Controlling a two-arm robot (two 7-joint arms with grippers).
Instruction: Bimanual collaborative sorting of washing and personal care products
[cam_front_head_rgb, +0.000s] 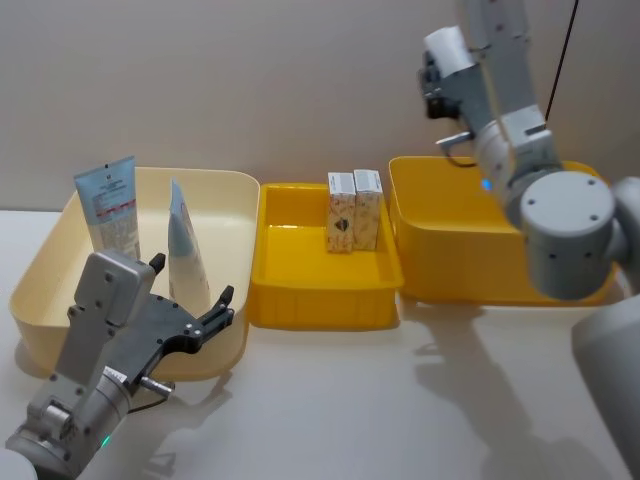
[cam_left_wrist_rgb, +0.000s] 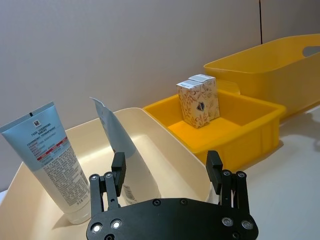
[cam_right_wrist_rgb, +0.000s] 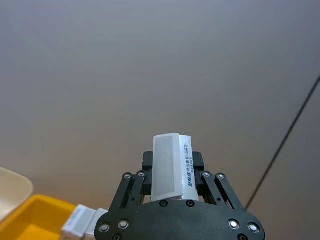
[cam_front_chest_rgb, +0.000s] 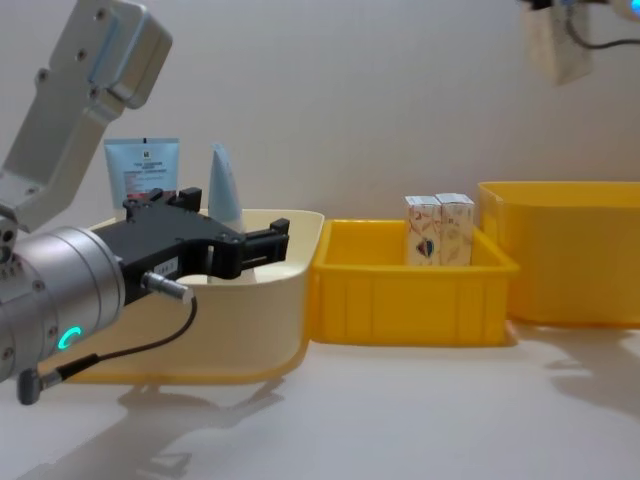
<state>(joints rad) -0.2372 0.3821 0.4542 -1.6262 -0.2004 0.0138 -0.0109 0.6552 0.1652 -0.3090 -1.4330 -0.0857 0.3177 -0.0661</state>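
Left gripper (cam_front_head_rgb: 192, 280) hangs low over the front rim of the cream bin (cam_front_head_rgb: 40, 290), its jaws spread wide with nothing between them. Just beyond its fingertips, two pale blue squeeze tubes stand in that bin with their crimped ends up. The labelled tube (cam_left_wrist_rgb: 50, 160), covered in dense print with a red band, stands toward the far left corner. The second tube (cam_left_wrist_rgb: 117, 150), seen edge-on, tapers to a thin top straight ahead of the gripper and does not touch it.

Beside the cream bin a shallow yellow tray (cam_front_head_rgb: 320, 300) sits on the bench (cam_front_head_rgb: 400, 400). It holds two small white cartons (cam_front_head_rgb: 352, 210) with a brownish pattern, upright and touching each other at its back wall.

The right gripper (cam_right_wrist_rgb: 173, 159) is raised high above the deep yellow bin (cam_front_head_rgb: 470, 260), clamped on a held carton (cam_right_wrist_rgb: 166, 172) that is white with blue lettering down one side.
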